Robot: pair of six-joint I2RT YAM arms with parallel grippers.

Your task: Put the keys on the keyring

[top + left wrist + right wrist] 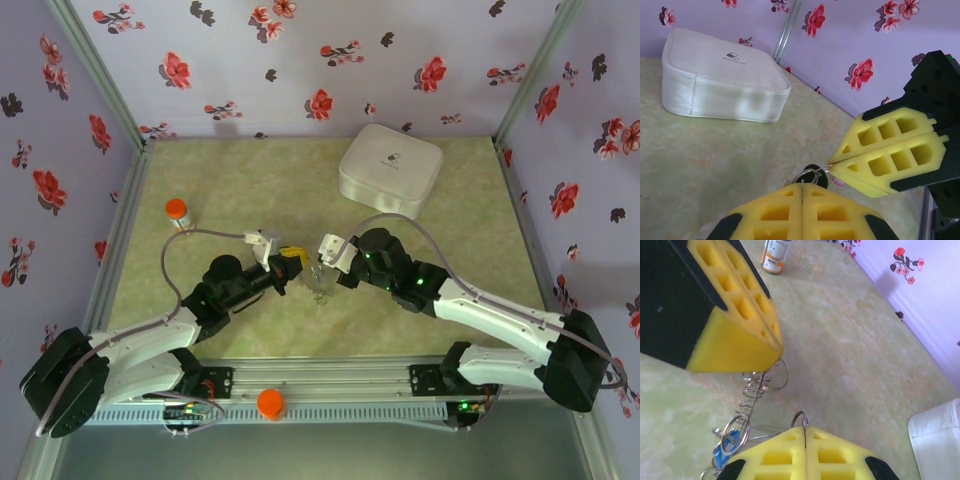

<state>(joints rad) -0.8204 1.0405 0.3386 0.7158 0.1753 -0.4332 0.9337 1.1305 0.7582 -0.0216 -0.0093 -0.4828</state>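
My left gripper (296,264) and right gripper (323,268) meet tip to tip at the table's middle, both shut. In the left wrist view my left gripper (802,186) pinches a thin wire of the keyring (771,379). That springy silver wire also shows under the left fingers (740,305) in the right wrist view. My right gripper (805,429) is shut on a small silver ring (800,418). From the left wrist, that ring (809,175) lies against the black key head (819,176), at the right gripper (832,166) tip. The blue key (722,452) hangs below on its own ring.
A white rounded box (390,168) stands at the back right, also seen from the left wrist (722,75). An orange-capped bottle (177,212) stands at the left (776,255). An orange cap (271,402) sits on the front rail. Flowered walls close the table in.
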